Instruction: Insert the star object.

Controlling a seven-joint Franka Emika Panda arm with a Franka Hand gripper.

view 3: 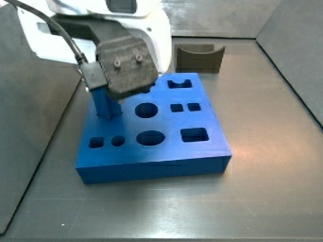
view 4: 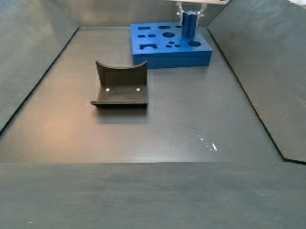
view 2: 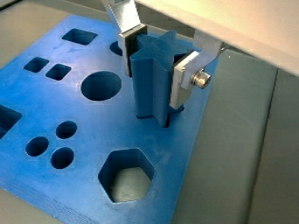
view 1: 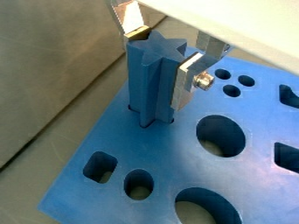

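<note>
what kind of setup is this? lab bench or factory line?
Likely a lab test cell for peg insertion, not a line. A bare grey walled floor holds only a blue block with shaped holes and a dark curved piece. The claw stands over the block, around the blue star peg.

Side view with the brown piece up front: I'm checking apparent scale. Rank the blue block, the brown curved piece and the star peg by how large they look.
1. Blue block, slightly.
2. Brown curved piece, nearer the camera, so unsure against the block.
3. Star peg, between the gripper fingers.

Gripper around star object; peg's foot unseen.
</note>
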